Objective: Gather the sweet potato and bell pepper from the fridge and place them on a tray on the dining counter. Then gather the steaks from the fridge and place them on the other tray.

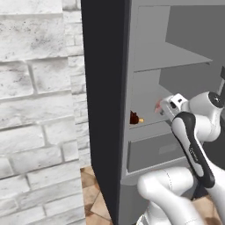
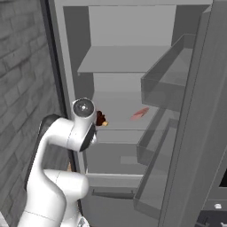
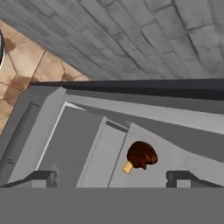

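The fridge stands open, grey shelves bare at the top. On its middle shelf lies a dark red-brown lump with a tan end, which looks like a chicken drumstick. A flat pinkish-red steak lies further right on the same shelf. My gripper is open and holds nothing. It hovers just above and in front of this shelf, the lump a short way beyond its fingertips. The sweet potato, the bell pepper, the trays and the dining counter are out of view.
The fridge door hangs open on the right with grey bins jutting inward. A closed drawer sits under the middle shelf. A pale brick wall runs close on the left, over tiled floor.
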